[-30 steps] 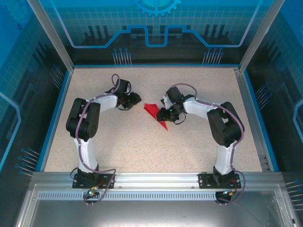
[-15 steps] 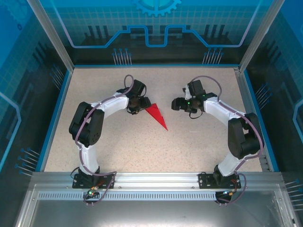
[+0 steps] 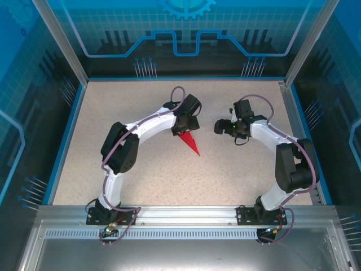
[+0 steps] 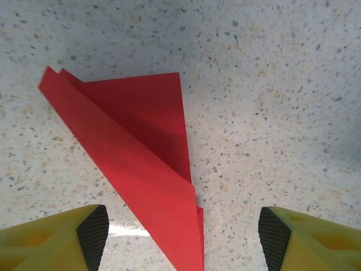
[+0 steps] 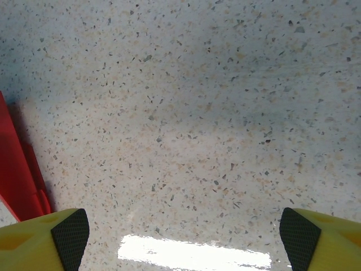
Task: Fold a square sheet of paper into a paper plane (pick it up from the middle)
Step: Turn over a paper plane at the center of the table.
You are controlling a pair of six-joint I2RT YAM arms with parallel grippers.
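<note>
The square sheet of paper lies flat on the speckled table as a narrow red paper plane [image 3: 192, 144], its tip pointing to the near right. My left gripper [image 3: 183, 129] hovers over the plane's wide end and covers it from above. In the left wrist view the paper plane [image 4: 141, 152] runs down between my left gripper's [image 4: 183, 237] spread fingers [image 4: 93, 234], touching neither. My right gripper [image 3: 220, 126] stands open to the plane's right, apart from it. My right gripper [image 5: 183, 237] frames bare table in its wrist view, with a red edge of the paper plane [image 5: 20, 175] at the far left.
The speckled tabletop [image 3: 141, 175] is bounded by a blue rim [image 3: 66, 141] on the left, back and right. A metal rail [image 3: 186, 214] with both arm bases runs along the near edge. Free table lies near, left and far of the plane.
The right gripper rose away from the plane and drew back to the right. The left arm swung right over the plane's wide end. Both grippers' jaws opened wider.
</note>
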